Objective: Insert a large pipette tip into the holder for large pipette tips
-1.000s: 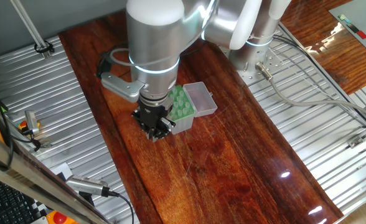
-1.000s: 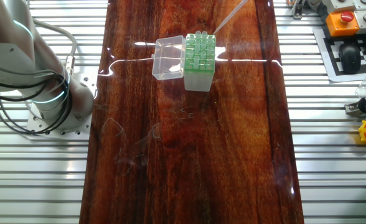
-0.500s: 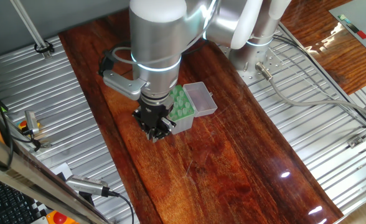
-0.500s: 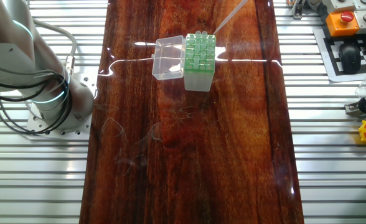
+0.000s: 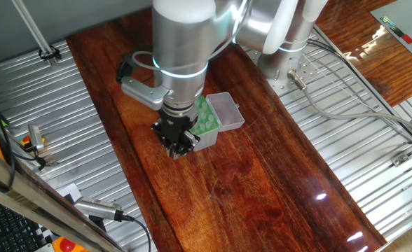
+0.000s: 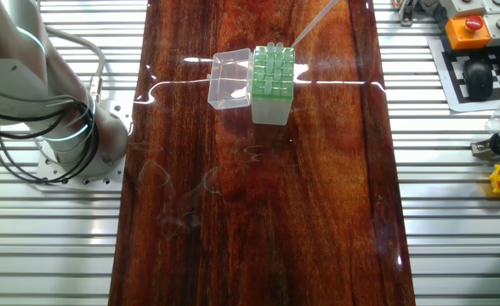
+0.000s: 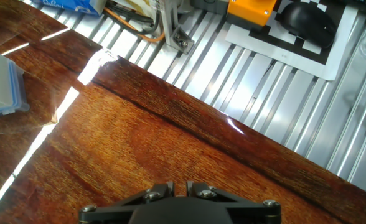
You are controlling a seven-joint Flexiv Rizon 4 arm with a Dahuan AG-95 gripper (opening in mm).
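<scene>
Gripper [image 5: 177, 148]: black, mounted under the silver arm [image 5: 183, 49], positioned well above the wooden table [image 5: 262, 182] just beside the near end of the holder for large pipette tips [image 5: 204, 120]. In the hand view the gripper [image 7: 180, 188] shows two finger bases drawn close together with only a narrow gap; the tips themselves are cut off at the frame edge. The jaws appear closed on the large pipette tip [image 6: 315, 21], though the contact itself is not visible in any view.

Large pipette tip: seen in the other fixed view only, a thin pale cone slanting down from the top edge of the frame, its narrow end just beside the far right corner of the holder [image 6: 272, 78]. Whether it touches the green top cannot be determined.

Holder: upright on the table, green perforated top facing up, pale tips seated across its rows. Clear lid [image 6: 229, 80] lies open, hinged to one long side.

Beyond the table: ribbed metal surface [image 6: 463, 195], the arm base [image 6: 71, 140], an orange-capped button box [image 6: 475, 27].
</scene>
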